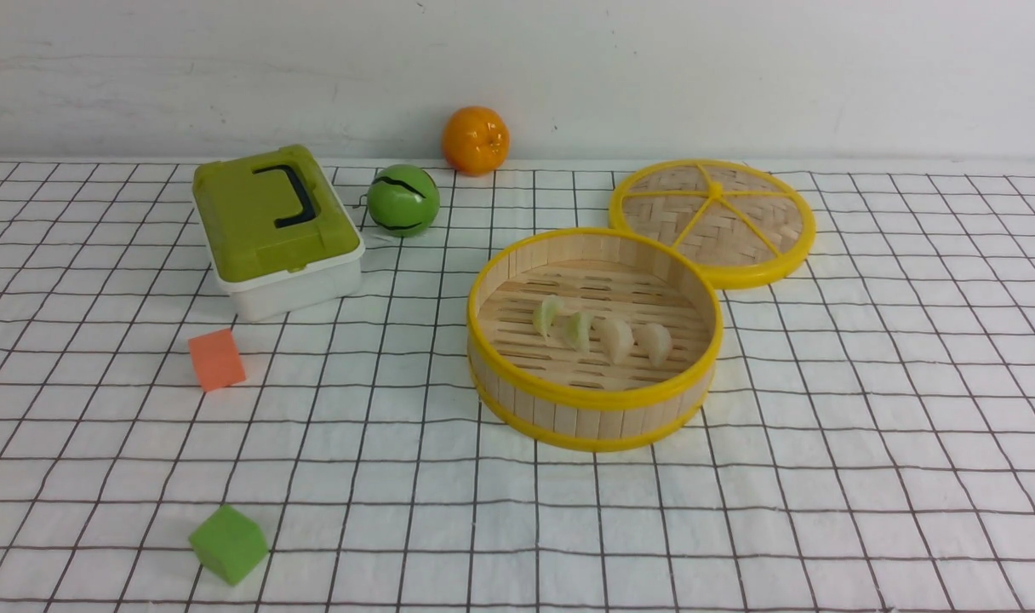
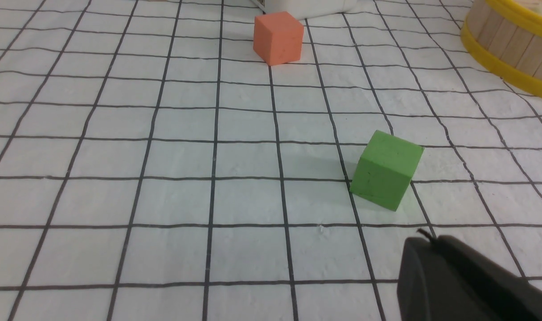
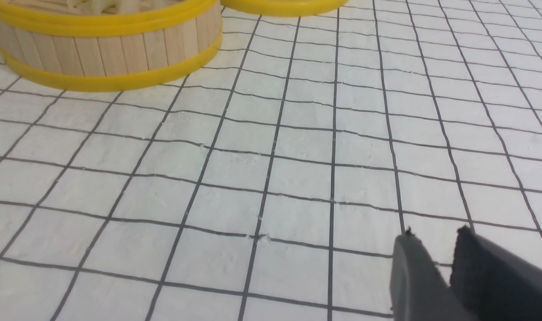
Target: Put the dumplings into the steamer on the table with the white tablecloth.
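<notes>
Bamboo steamer sits right of centre on your gridded worktop; all four dumplings lie in a row on its slatted floor. Its woven lid rests flat, touching the far-right rim. Open cloth spreads near and right of the steamer. Green cube and orange cube stand well apart on your left. Left tool: fingers look closed together, empty. Right tool: narrow gap, gripping nothing.
</notes>
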Tool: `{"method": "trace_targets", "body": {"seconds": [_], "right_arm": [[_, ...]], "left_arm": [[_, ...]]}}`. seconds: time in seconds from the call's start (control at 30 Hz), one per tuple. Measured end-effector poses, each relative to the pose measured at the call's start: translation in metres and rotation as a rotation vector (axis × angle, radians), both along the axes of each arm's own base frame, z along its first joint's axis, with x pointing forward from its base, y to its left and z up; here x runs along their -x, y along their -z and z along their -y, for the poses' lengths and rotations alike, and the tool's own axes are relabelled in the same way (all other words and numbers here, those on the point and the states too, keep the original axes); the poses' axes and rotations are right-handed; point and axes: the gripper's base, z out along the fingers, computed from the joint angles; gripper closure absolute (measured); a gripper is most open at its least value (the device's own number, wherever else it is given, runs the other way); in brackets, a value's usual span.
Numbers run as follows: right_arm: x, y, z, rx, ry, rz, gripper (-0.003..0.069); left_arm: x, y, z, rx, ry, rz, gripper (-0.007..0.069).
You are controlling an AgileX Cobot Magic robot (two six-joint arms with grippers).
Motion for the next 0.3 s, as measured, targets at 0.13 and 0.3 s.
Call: {"method": "trace_targets", "body": {"seconds": [0.13,0.3], "right_arm": [[0.0,0.0,0.0,0.0,0.0,0.0,0.0513],[0.0,0.0,0.0,0.0,0.0,0.0,0.0502]], "left_arm": [[0.0,0.0,0.0,0.001,0.0,0.0,0.0627],[0.0,0.0001,0.0,0.001,0.0,-0.001,0.0627]]}}
